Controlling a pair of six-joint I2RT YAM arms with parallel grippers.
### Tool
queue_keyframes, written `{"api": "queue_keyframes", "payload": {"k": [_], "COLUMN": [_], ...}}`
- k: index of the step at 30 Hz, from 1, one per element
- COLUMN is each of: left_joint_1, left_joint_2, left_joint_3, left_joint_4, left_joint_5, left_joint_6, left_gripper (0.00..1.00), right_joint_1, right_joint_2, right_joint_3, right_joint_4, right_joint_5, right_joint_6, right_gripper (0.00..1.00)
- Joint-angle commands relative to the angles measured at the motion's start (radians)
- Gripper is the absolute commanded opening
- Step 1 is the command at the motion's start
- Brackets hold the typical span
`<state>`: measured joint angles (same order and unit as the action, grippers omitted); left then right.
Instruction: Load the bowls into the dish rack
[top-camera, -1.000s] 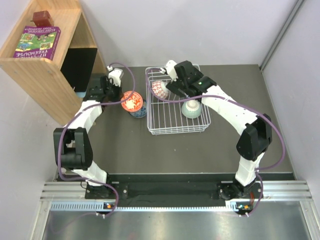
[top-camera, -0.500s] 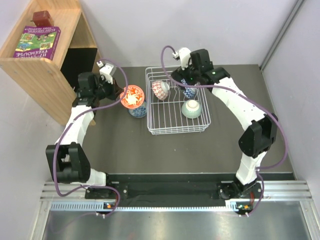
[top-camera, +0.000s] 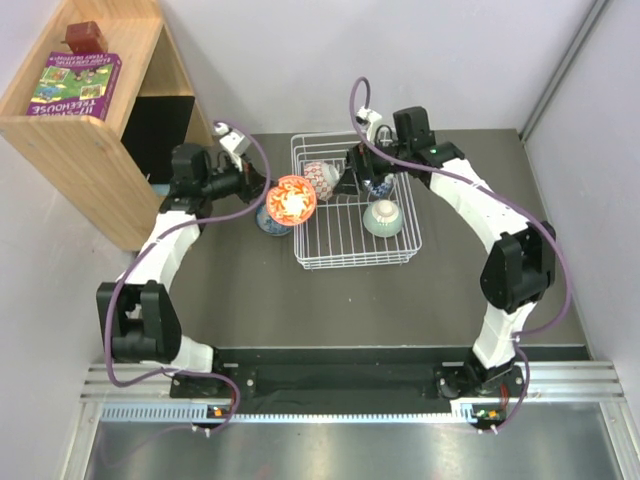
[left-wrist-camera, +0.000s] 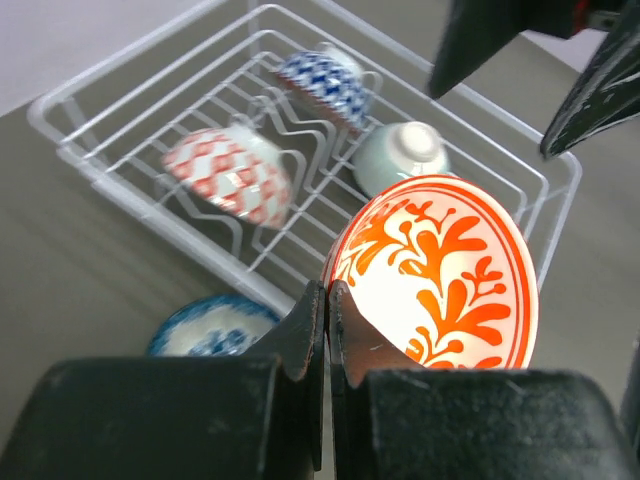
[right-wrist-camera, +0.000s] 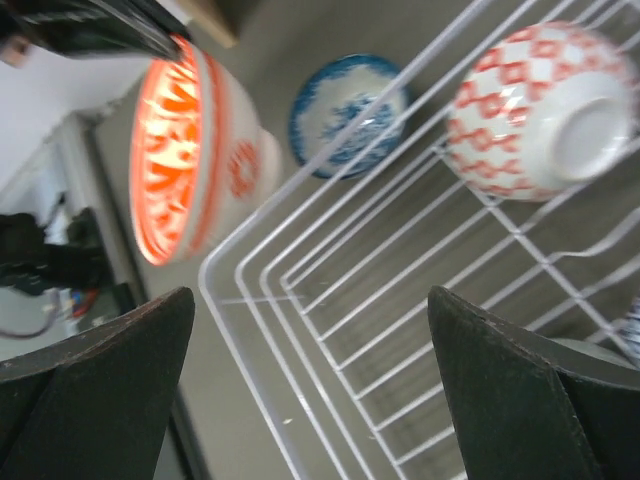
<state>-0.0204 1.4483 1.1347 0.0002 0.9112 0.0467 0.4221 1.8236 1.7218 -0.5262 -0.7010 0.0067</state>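
From above, three bowls (top-camera: 383, 217) are sitting in the dish rack (top-camera: 355, 263), one blue-and-white bowl (top-camera: 270, 224) lying outside. Left wrist: the left gripper (left-wrist-camera: 327, 300) is pinching the orange-red bowl (left-wrist-camera: 440, 275) by its rim, beside the rack. Right wrist: the right gripper (right-wrist-camera: 310, 310) is gaping, empty.

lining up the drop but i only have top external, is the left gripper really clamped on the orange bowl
observer: yes, left wrist shows the left gripper shut on the orange bowl at its rim, bowl tipped on edge
operator: and the other arm, holding anything
observer: no, right wrist shows the right gripper open and empty over the rack
operator: what's half hidden under the orange bowl
observer: a blue bowl, upright on the table outside the rack
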Motion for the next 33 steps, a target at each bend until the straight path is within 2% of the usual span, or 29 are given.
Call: {"api": "queue_keyframes", "payload": {"k": [1,5,11,33], "left_joint_1": [-0.084,-0.125,-0.131,-0.167], "left_joint_2": [0.032,0.079,0.126,0.092], "left_joint_3": [0.0,0.022,0.042,0.056], "left_joint_4": [0.126,0.127,0.169,0.181], "left_joint_5": [0.103,0.11,0.129,0.192], "left_joint_6": [-0.021,-0.011,-0.041,-0.079], "left_gripper": [0.0,0.0,0.0,0.0], "right_joint_1": [-0.011,-0.023,-0.048,-0.026], "right_joint_2": [0.011,0.009,0.022,0.157], "right_joint_3": [-0.034,-0.088,-0.156,-0.165], "right_joint_4": [0.149,0.238,0.318,0.399], "right_joint_5": [-0.242,-0.342,-0.387,-0.598], "right_joint_6": [0.131,0.206,0.265,0.338], "right_gripper": [1.0,1.0,1.0,1.0]}}
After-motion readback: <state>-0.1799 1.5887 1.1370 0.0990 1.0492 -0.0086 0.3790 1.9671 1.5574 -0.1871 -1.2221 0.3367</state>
